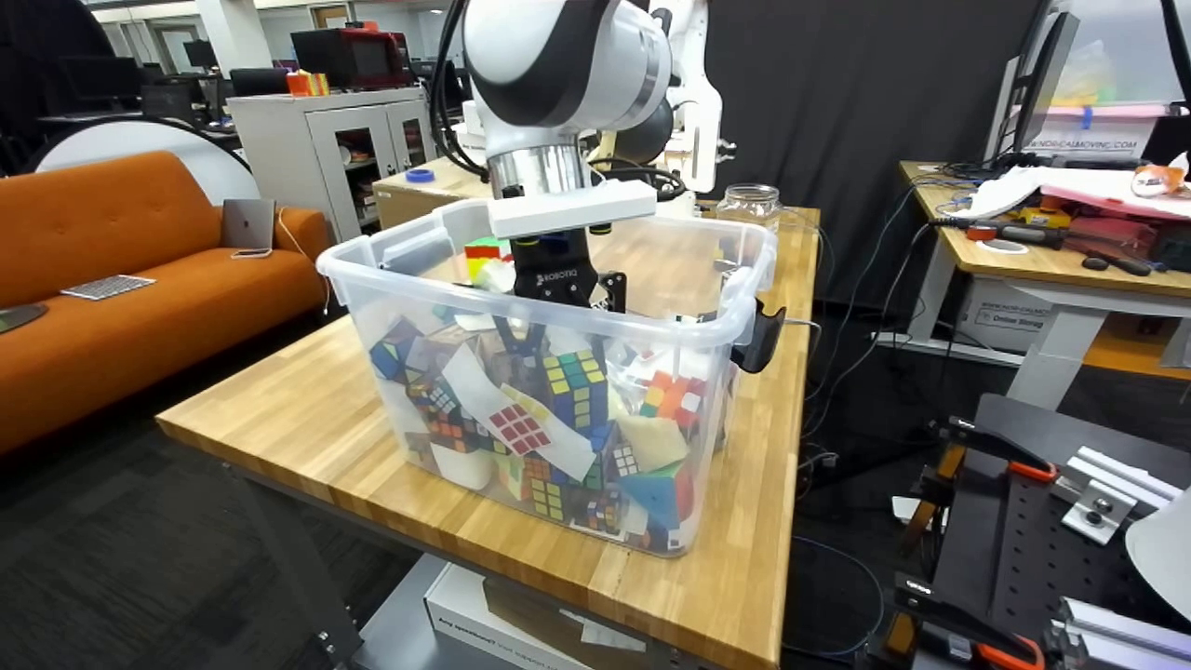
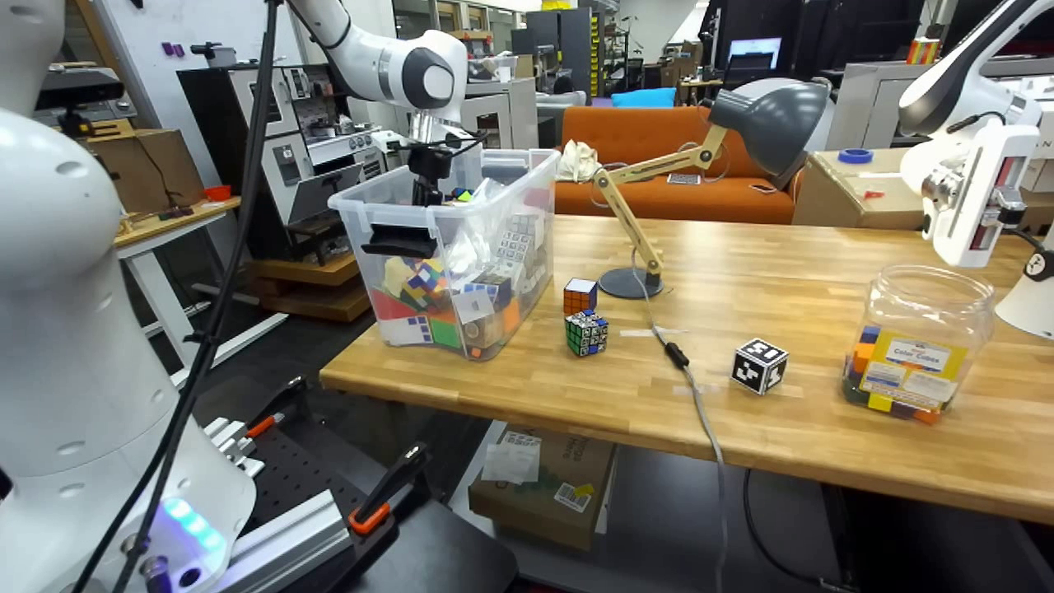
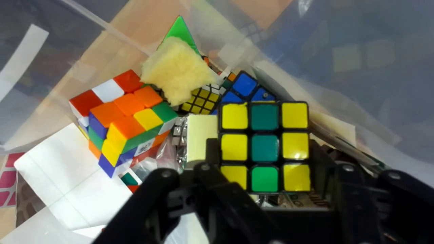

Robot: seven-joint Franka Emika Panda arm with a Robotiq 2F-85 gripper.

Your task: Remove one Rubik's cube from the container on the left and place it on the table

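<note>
The container (image 1: 651, 326), a clear bin, stands on the wooden table (image 1: 279, 391); both also show in an exterior view, the container (image 2: 370, 212) and the table (image 2: 741, 272). It holds many puzzle cubes, papers and plastic bags. My gripper (image 3: 262, 149) reaches down inside the bin, also in both exterior views (image 1: 560, 349) (image 2: 426, 193). Its fingers press on two sides of a Rubik's cube (image 3: 264, 118) with a yellow and green face. That cube shows through the bin wall (image 1: 579, 381). A mixed-colour cube (image 3: 132, 118) lies beside it. The held cube's underside is hidden.
A yellow sponge (image 3: 176, 69) lies in the bin. Two cubes (image 2: 580, 295) (image 2: 586, 333) sit on the table beside the bin. Further along are a desk lamp (image 2: 630, 282), its cable, a black-and-white marker cube (image 2: 759, 366) and a clear jar (image 2: 922, 362). The bin has high walls.
</note>
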